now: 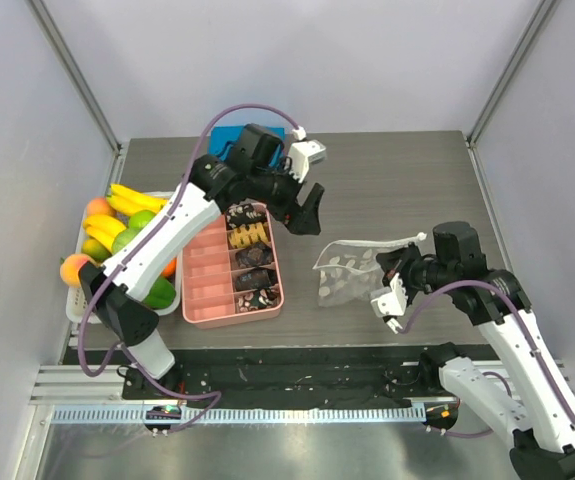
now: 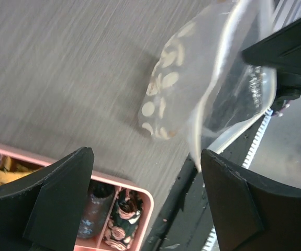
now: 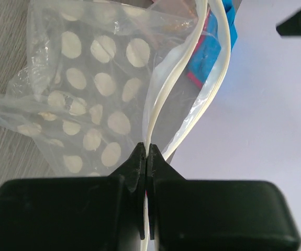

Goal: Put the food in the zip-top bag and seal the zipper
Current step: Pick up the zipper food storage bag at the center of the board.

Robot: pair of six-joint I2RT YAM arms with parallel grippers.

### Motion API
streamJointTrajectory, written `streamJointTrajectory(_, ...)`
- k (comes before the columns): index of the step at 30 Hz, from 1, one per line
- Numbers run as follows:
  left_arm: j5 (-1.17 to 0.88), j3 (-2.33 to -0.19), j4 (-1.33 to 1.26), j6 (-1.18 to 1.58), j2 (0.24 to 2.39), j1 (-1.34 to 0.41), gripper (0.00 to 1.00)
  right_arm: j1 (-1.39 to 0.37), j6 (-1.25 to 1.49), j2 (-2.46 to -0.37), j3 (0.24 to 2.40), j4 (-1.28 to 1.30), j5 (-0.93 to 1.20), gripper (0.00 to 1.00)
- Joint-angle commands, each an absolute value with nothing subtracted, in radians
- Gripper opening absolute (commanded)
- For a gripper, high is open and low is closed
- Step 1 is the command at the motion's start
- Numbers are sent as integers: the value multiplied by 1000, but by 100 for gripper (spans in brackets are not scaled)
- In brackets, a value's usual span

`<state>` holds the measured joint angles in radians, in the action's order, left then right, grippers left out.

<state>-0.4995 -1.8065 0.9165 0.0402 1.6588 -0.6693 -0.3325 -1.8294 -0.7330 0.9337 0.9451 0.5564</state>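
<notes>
Pinching: the right gripper (image 3: 146, 157) is clamped tight on the zipper (image 3: 163, 99) at the bag's mouth.
Zip-top bag (image 1: 350, 268): held up above the table (image 1: 407, 190), near the pink box (image 1: 207, 300), with its mouth gaping.
Left gripper (image 1: 307, 212): jaws wide and empty, hovering over the box's far end, near the bag.

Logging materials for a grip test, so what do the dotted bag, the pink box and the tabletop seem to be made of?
The zip-top bag: thin clear plastic film, glossy, crinkled, printed with white dots. The pink box: probably moulded plastic, smooth matt walls. The table: grey wood-grain surface, likely laminate.
</notes>
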Motion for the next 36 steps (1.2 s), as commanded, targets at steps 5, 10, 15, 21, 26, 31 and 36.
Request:
streamJointTrajectory(5, -313, -1928, 986, -101, 1690, -854, 84, -345, -1999, -746, 898, 844, 729, 1)
streamJointTrajectory(10, -235, -1942, 980, -123, 1749, -931, 82, -354, -2058, -739, 865, 815, 790, 1)
streamJointTrajectory(15, -273, -1989, 983, -124, 1799, -939, 81, -362, -2085, -735, 850, 807, 805, 1)
streamJointTrajectory(21, -319, -2003, 1020, -69, 1859, -945, 68, -365, -2147, -715, 816, 787, 821, 1)
streamJointTrajectory(26, -313, -2014, 1019, 61, 1856, -937, 0, -365, -2020, -706, 819, 753, 805, 16)
streamJointTrajectory(31, -172, -1755, 718, 293, 1665, -858, 0, -368, -1529, -669, 880, 666, 709, 80)
streamJointTrajectory(36, 82, -1649, 603, 420, 1540, -854, 0, -365, -805, -640, 914, 502, 516, 91)
